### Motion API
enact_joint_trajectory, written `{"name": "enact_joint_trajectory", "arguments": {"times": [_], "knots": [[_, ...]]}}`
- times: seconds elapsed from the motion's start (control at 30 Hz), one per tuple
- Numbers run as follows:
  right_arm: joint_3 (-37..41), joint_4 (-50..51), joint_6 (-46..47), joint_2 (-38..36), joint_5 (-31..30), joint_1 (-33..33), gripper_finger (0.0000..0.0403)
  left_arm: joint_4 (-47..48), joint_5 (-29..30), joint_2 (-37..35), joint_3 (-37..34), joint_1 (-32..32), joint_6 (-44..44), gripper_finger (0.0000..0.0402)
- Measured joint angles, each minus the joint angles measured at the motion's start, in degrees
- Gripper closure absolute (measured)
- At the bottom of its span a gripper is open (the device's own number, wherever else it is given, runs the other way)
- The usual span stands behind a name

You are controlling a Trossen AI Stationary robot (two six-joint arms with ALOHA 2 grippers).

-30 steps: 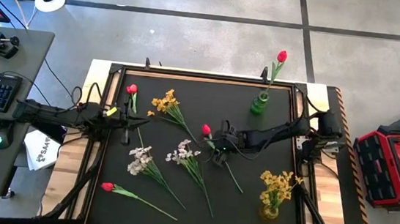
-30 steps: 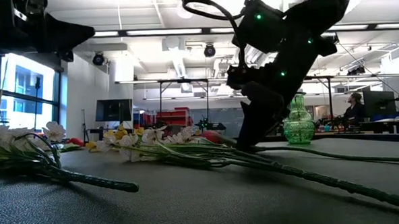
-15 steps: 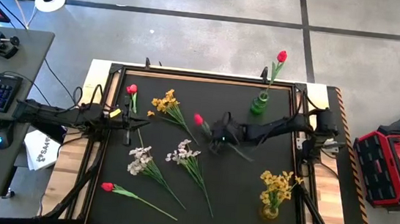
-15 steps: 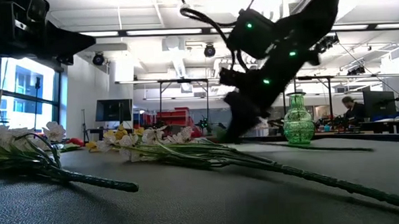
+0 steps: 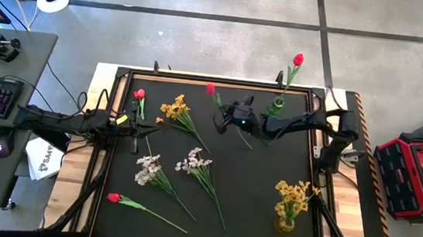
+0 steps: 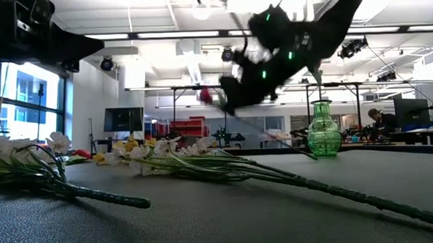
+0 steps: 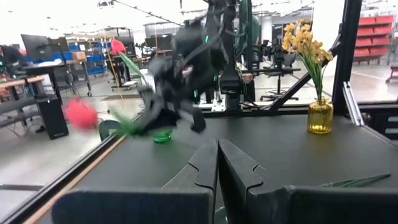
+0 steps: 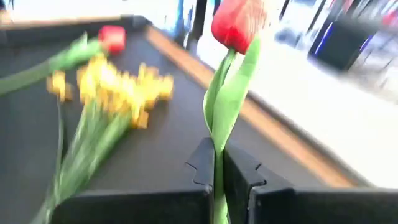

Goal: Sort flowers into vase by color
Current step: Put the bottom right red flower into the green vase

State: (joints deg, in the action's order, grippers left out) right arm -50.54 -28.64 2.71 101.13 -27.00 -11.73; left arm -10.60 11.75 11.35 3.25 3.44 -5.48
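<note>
While our right end effector grips a red tulip by its stem above the surface, the green vase lies toward two o'clock, its mouth upward; the stem runs ten to four. Our left end effector waits closed at nine o'clock.

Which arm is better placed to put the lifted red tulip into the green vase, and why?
The right. Its gripper already holds the red tulip above the mat, close to the green vase with a red tulip in it. The left gripper sits shut and empty at the far side.
</note>
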Motion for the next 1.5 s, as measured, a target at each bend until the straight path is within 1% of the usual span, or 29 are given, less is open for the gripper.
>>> {"name": "enact_joint_trajectory", "arguments": {"times": [0.1,0.17,0.27,0.4,0.5,0.6,0.7,0.9,1.13,1.37,1.5], "knots": [[0.02,-3.08,-5.08,-4.62,-1.26,-0.28,0.0402,0.16,0.06,0.02,0.00,0.00,0.77,0.0401],[1.05,-5.15,-8.73,-8.39,-3.25,-0.48,0.0402,0.17,0.05,0.03,0.00,0.00,1.26,0.0401],[5.65,-11.55,-13.44,-15.90,-5.54,-1.10,0.0402,0.27,0.04,0.18,0.00,0.00,2.31,0.0401],[17.12,-26.27,-18.28,-26.83,-5.74,-2.55,0.0402,0.34,-0.01,0.46,0.00,0.00,3.52,0.0401],[25.91,-40.93,-20.82,-32.62,-4.10,-4.57,0.0403,0.13,0.02,0.55,0.00,0.00,3.48,0.0402],[31.60,-51.74,-21.72,-35.69,-2.35,-6.81,0.0403,-1.05,0.02,0.55,0.00,0.00,3.44,0.0401],[33.80,-57.42,-22.50,-36.50,-1.89,-8.81,0.0403,-2.61,0.02,0.55,0.00,0.00,2.96,0.0401],[32.16,-59.69,-26.55,-36.58,-2.58,-12.58,0.0403,-6.15,0.02,0.55,0.00,0.00,0.27,0.0401],[29.43,-61.31,-31.30,-36.64,-4.45,-15.92,0.0403,-5.98,0.00,0.65,-0.02,0.00,0.31,0.0402],[29.29,-57.29,-28.17,-36.38,-4.27,-17.98,0.0403,-5.82,0.00,1.47,-0.02,-0.01,0.73,0.0402],[29.29,-56.86,-28.33,-34.30,-4.26,-18.02,0.0403,-5.88,0.00,1.84,-0.02,0.00,0.77,0.0402]]}}
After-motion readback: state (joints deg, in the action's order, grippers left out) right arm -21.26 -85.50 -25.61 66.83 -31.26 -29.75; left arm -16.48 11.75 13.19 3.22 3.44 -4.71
